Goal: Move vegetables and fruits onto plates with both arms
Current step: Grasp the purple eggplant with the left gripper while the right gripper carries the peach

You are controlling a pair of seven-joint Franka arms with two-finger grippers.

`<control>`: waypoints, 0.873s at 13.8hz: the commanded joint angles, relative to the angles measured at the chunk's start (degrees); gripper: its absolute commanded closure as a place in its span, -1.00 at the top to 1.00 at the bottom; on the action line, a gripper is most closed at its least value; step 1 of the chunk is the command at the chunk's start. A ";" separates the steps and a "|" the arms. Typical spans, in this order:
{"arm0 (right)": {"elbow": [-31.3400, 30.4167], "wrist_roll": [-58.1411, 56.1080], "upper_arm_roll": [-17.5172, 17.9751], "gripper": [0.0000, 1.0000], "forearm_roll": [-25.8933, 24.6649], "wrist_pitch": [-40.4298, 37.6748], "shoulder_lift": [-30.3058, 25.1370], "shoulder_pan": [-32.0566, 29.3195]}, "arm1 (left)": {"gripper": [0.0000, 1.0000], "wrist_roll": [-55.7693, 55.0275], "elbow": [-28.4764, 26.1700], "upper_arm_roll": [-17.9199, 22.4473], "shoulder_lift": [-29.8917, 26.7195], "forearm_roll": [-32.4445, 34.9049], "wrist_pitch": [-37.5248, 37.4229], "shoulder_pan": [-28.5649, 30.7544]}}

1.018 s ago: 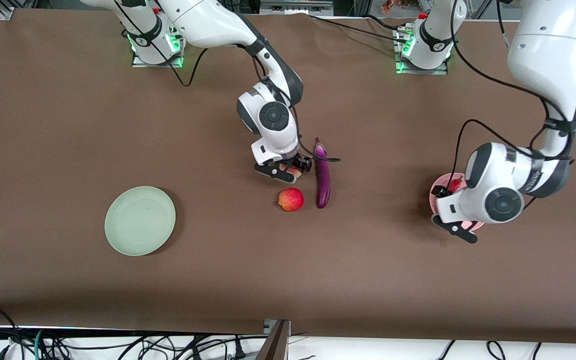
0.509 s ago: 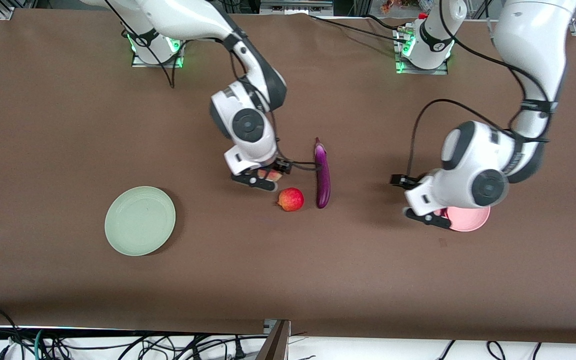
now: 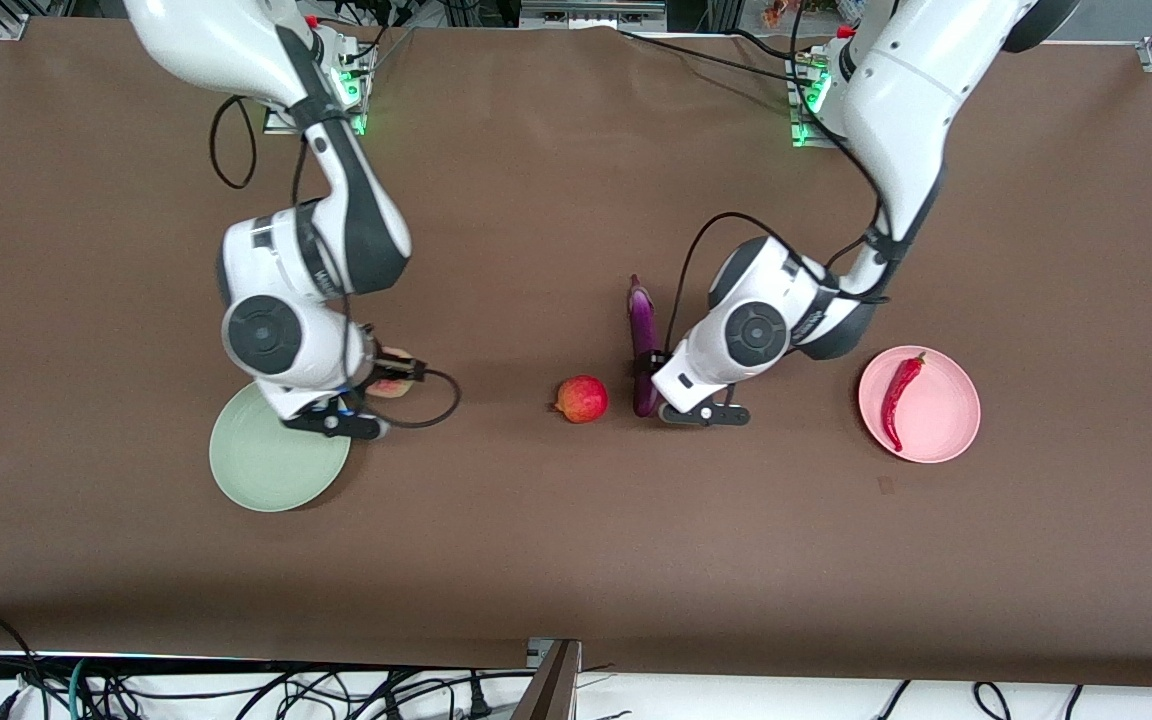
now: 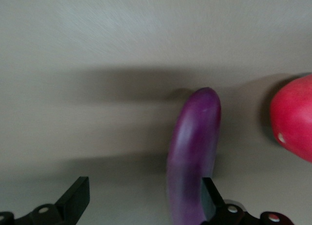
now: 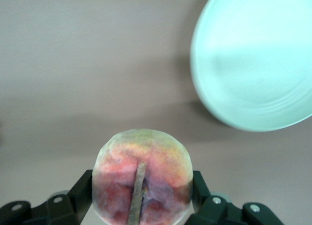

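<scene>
Your right gripper (image 5: 141,205) has its jaws closed on the peach (image 5: 142,173), one finger on each side of the fruit. It hangs over the bare tabletop (image 3: 536,550) just beside the mint green plate (image 3: 266,470), at the plate's edge toward the red fruit.

Your left gripper (image 4: 141,205) has its jaws wide open and holds nothing. It sits low over the end of the eggplant (image 3: 644,345) that lies nearer the front camera; in the left wrist view one finger (image 4: 209,203) is right against the eggplant's side, the other (image 4: 75,200) well apart from it.

The eggplant lies on the tabletop with the red fruit (image 3: 582,398) just beside it, on the side toward the mint green plate.

The pink plate (image 3: 946,420) sits toward the left arm's end from the eggplant, and the chili pepper (image 3: 901,395) lies on it.
</scene>
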 commanded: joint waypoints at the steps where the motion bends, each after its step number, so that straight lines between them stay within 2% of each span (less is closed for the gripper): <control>1: -1.16 -11.32 -2.26 -0.31 0.52 -0.43 1.09 -4.18 | 1.00 -0.05 1.14 0.51 0.83 -7.59 0.83 0.16; 3: -1.16 -14.33 -2.26 -0.31 0.43 -0.25 1.89 -7.63 | 1.00 0.65 1.23 0.60 0.91 -11.76 0.92 0.25; 7: -1.16 -18.29 -2.35 -0.31 0.34 1.59 3.91 -11.76 | 1.00 1.10 0.97 0.60 1.61 -11.59 1.27 0.07; 8: -1.16 -19.61 -2.26 -0.31 0.34 2.55 4.70 -12.55 | 0.68 1.10 0.62 0.60 2.75 -11.59 3.27 -0.89; 9: -1.16 -20.66 -2.26 -0.31 0.43 3.52 5.40 -13.52 | 0.17 1.01 0.27 0.78 2.85 -11.59 4.51 -1.25; 10: -1.16 -21.81 -2.26 -0.31 0.43 5.01 6.28 -14.66 | -0.44 0.57 0.18 0.69 2.59 -11.59 4.18 -0.47; 11: -1.16 -23.04 -2.26 -0.31 0.61 6.68 6.98 -15.37 | -0.78 0.48 0.26 0.86 2.50 -11.59 3.65 -0.37; 12: -1.16 -23.74 -2.26 -0.31 0.69 8.26 7.51 -15.81 | -0.94 0.31 0.27 0.95 2.23 -11.59 3.21 -0.28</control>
